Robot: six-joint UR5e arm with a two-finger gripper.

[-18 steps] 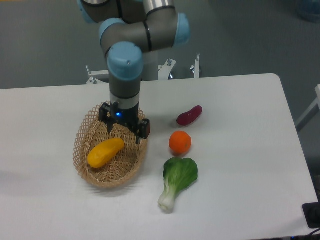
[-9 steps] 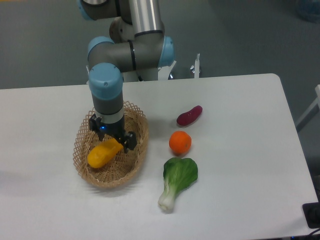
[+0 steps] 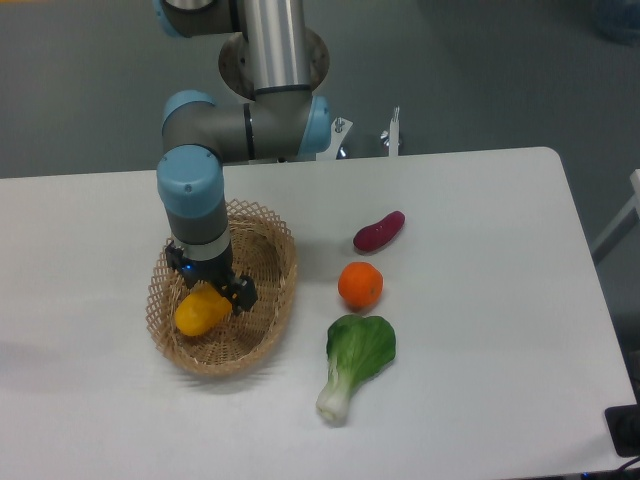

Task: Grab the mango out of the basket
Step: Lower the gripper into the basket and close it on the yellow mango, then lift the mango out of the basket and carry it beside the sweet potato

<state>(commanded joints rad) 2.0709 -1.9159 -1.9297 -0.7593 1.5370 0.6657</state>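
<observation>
The mango [image 3: 196, 314], a smooth yellow-orange oblong fruit, lies in the left half of the oval wicker basket [image 3: 262, 334]. My gripper [image 3: 210, 284] is lowered into the basket right over the mango's upper right end. Its jaws stand open, one on each side of the fruit. The gripper body hides that end of the mango, so only the lower left part shows. I cannot tell whether the fingers touch it.
To the right of the basket on the white table lie a purple-red sweet potato [image 3: 379, 230], a round orange [image 3: 360, 285] and a green bok choy [image 3: 355, 362]. The table's back edge [image 3: 400, 156] runs behind the arm.
The arm has swung left and down, from the basket's back right rim to directly over the mango. The jaws have stayed open. The mango has not moved.
</observation>
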